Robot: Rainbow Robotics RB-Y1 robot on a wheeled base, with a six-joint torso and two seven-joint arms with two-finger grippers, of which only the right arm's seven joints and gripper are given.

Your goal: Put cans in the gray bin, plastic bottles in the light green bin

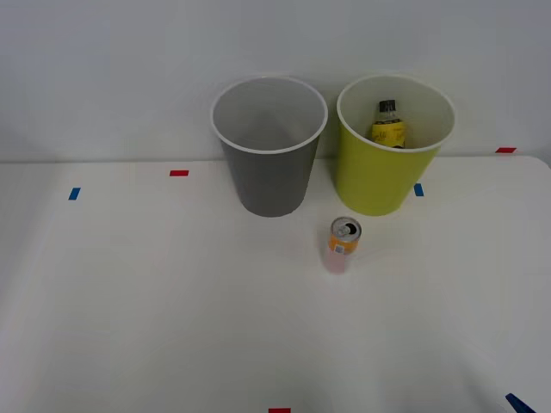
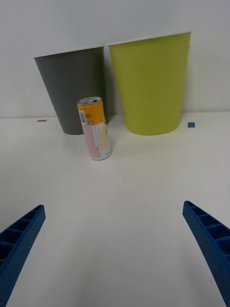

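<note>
The can (image 1: 344, 243) stands upright on the white table, orange above and pale pink below, just in front of the gap between the two bins; in the right wrist view the can (image 2: 96, 128) leans slightly. The gray bin (image 1: 269, 151) stands at the back, and its wall (image 2: 74, 88) shows in the wrist view. Beside it on the right, the light green bin (image 1: 392, 168) holds the plastic bottle (image 1: 388, 123), black-capped and yellow-labelled. My right gripper (image 2: 114, 206) is open, well short of the can, with nothing between its blue fingers (image 2: 21, 235).
The white table (image 1: 155, 301) stretches wide around the can. Small red and blue tape marks (image 1: 179, 173) dot its back and front edges. A pale wall rises right behind the bins.
</note>
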